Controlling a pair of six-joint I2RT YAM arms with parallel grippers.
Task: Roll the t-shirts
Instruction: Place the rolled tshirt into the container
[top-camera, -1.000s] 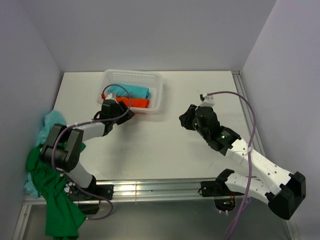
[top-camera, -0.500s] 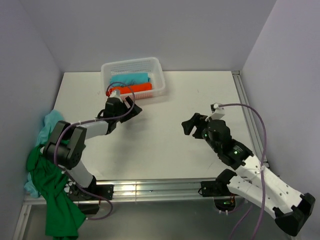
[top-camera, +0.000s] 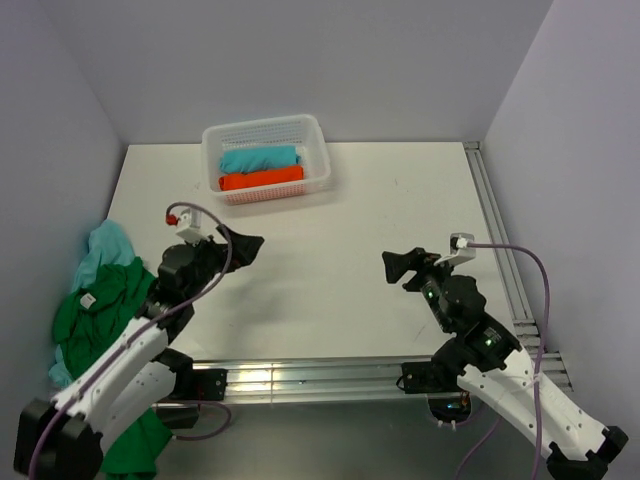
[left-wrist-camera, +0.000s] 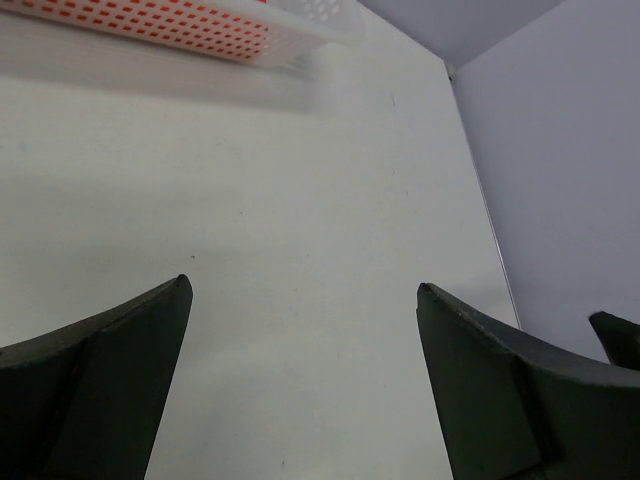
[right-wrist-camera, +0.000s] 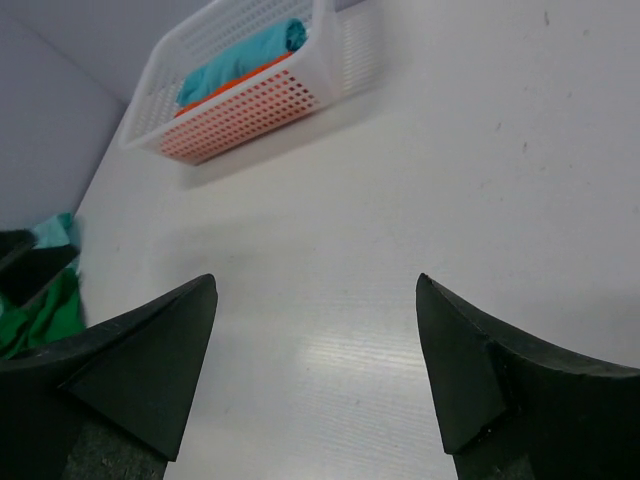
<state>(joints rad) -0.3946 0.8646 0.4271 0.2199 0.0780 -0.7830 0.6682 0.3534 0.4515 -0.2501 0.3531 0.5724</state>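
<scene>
**Surface.** Flat matte white tabletop (top-camera: 380, 200), rectangular. A slotted aluminium rail (top-camera: 320, 375) runs along its near edge, behind both pincers. A second silver rail (top-camera: 492, 225) runs along the side edge, outboard of the right pincer.

**Room.** Plain pale lilac-grey walls (top-camera: 300, 60) close in the tabletop on the far side and on both flanks.

**Left pincer** (top-camera: 243, 242). Black, with its jaws spread wide apart and nothing between them. It hangs well above bare tabletop. In its own camera only white surface shows between the fingers.

**Right pincer** (top-camera: 400, 268). Black, with its jaws likewise set well apart and holding nothing. It sits high over bare tabletop, well apart from the left pincer.

**White plastic mesh basket** (top-camera: 318, 150). It stands ahead of the left pincer, near the far wall. It is ahead of the right pincer too, and off to that pincer's left.
- The rolled turquoise cloth t-shirt (top-camera: 258, 158) lies in the basket's far half.
- The rolled orange-red cloth t-shirt (top-camera: 260, 181) lies just beside it on the side nearer the pincers, and the two touch.

**Unrolled stock.** It lies to the left of the left pincer and behind it, against the side wall.
- The crumpled bright green cloth t-shirt (top-camera: 95, 320) hangs over the tabletop's edge.
- The loose turquoise cloth t-shirt (top-camera: 105, 248) lies partly under the green one.

**In the way.** The left arm lies alongside the heap and overlaps its near part in the overhead view. A purple cable (top-camera: 500, 245) loops behind the right pincer.
</scene>
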